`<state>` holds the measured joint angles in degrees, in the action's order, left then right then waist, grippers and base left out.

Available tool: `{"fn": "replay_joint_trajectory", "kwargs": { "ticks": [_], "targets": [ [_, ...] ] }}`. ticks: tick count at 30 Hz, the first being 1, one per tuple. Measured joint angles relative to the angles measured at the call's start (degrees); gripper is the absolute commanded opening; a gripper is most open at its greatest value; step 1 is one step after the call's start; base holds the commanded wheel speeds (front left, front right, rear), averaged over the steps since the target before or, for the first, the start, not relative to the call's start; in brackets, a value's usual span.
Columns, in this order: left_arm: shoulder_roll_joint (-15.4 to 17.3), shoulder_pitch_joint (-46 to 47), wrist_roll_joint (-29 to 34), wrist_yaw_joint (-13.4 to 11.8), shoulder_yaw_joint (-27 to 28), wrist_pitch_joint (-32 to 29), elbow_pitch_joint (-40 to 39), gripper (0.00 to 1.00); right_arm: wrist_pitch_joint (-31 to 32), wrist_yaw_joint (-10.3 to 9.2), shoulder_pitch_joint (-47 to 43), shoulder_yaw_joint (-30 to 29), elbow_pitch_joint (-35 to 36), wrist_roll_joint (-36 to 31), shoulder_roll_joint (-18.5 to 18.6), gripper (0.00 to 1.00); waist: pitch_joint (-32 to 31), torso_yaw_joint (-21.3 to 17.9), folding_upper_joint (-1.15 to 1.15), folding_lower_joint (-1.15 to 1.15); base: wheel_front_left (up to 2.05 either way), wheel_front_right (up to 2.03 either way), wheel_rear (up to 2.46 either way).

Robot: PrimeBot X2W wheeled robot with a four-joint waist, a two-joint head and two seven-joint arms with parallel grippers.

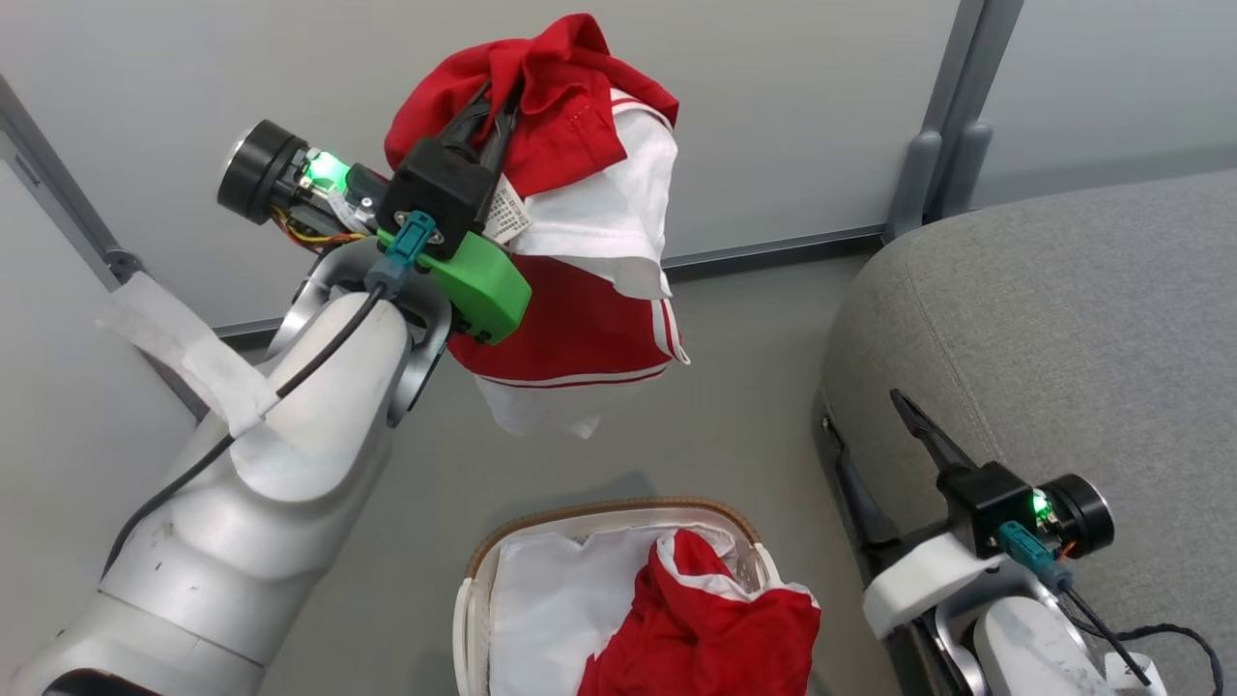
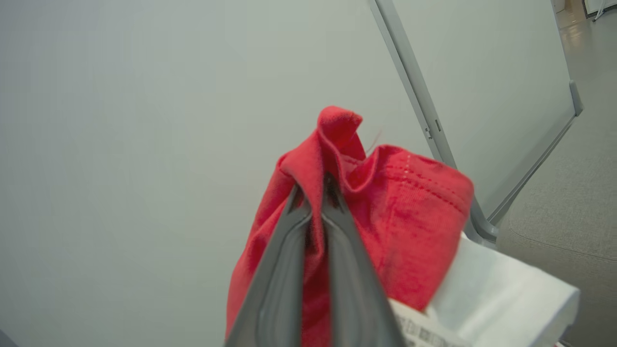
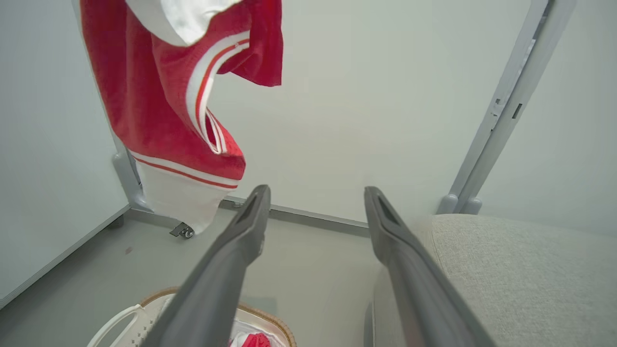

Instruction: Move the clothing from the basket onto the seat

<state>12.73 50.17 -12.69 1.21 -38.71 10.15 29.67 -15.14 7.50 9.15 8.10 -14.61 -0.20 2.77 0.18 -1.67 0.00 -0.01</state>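
The red and white basketball garment (image 1: 580,319) is matt knitted cloth, its red panels finely meshed, its white trim smoother. The grey sofa cushion (image 1: 1063,319) wears coarse, matt woven fabric. The oval white basket (image 1: 471,609) is smooth plastic with a brown woven rim (image 1: 599,505) and white cloth lying inside. The right gripper (image 3: 315,190) has long dark fingers (image 3: 217,289) of smooth, faintly sheeny plastic.

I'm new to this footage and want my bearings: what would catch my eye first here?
A red and white garment dangles in mid-air, upper centre of the head view, pinched in the shut left hand. Below it, the basket holds another red garment, while the open right hand hovers empty by the grey seat.
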Motion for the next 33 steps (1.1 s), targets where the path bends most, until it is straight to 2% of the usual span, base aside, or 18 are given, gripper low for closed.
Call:
{"fn": "replay_joint_trajectory", "kwargs": {
  "ticks": [8, 16, 25, 26, 27, 30, 33],
  "targets": [
    [-2.2, 1.5, -0.2, 1.5, -2.3, -2.0, -2.5, 0.0, 0.0, 0.0, 7.0, 6.6, -2.8, -1.8, 0.0, 1.0, -0.3, 1.9, 0.0, 0.0, 0.0, 0.0, 0.0],
    [-4.5, 2.7, -0.5, 2.6, -4.4, -3.0, -5.9, 0.0, 0.0, 0.01, 13.3, 9.8, -11.3, -2.7, 0.0, 1.0, -0.5, 4.6, 0.0, 0.0, 0.0, 0.0, 0.0],
    [-5.2, 2.6, -1.6, 3.3, -6.2, -3.9, -9.4, 0.0, 0.0, 0.01, 19.5, 13.8, -20.6, -2.3, 0.0, 1.0, -0.5, 6.6, 0.0, 0.0, 0.0, 0.0, 0.0],
    [-5.2, 2.4, -1.8, 3.3, -6.3, -4.0, -9.6, 0.0, 0.0, 0.01, 20.0, 14.2, -21.3, -1.8, 0.0, 0.76, -0.5, 6.7, 0.0, 0.0, 0.0, 0.0, 0.0],
    [-5.2, 2.2, -1.9, 3.3, -6.4, -4.0, -9.7, 0.0, 0.0, 0.01, 20.4, 14.3, -21.9, -1.4, 0.0, 0.46, -0.5, 6.9, 0.0, 0.0, 0.0, 0.0, 0.0],
    [-5.1, 1.7, -2.3, 3.4, -6.6, -4.0, -9.8, 0.0, 0.0, 0.01, 21.2, 14.4, -22.3, -0.1, 0.0, 0.0, -0.6, 7.0, 0.0, 0.0, 0.0, 0.0, 0.0],
    [-4.8, 1.0, -2.8, 3.3, -6.6, -4.0, -9.8, 0.0, 0.0, 0.01, 21.2, 14.6, -22.5, 0.6, 0.0, 0.0, -0.7, 6.9, 0.0, 0.01, 0.0, 0.0, 0.0]
  ]
}}
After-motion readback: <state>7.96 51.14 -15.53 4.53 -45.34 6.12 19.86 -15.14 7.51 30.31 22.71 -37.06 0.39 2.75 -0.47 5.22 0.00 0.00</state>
